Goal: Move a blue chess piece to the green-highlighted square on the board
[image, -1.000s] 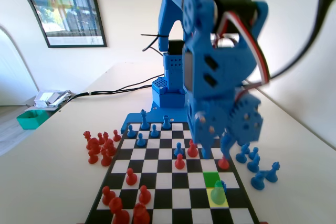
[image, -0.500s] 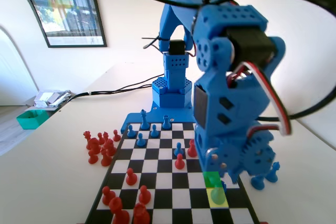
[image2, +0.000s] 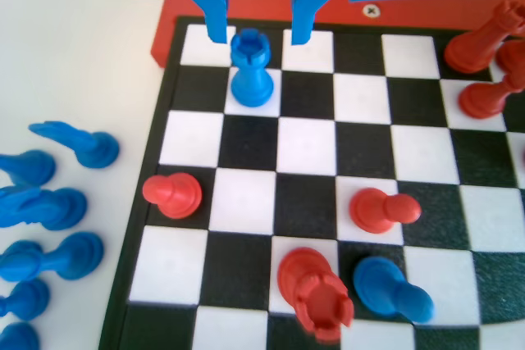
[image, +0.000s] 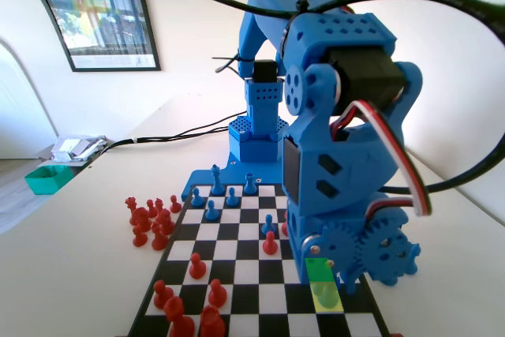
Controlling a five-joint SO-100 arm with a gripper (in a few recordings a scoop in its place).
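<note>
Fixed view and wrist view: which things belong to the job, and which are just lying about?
Job: gripper, blue rook between its open jaws, green-highlighted square, board.
Lying about: red pawn, red rook, blue pieces off the board, red pieces off the board, green tray.

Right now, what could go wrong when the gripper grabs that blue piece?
1. In the wrist view the open gripper straddles just the top of the blue piece. A grip that high might slip or tilt the piece.
2. The piece stands a bit nearer the left jaw, so closing could nudge it over first.
3. In the fixed view the arm hangs low over the green square, so setting down may be hard to judge.
</note>
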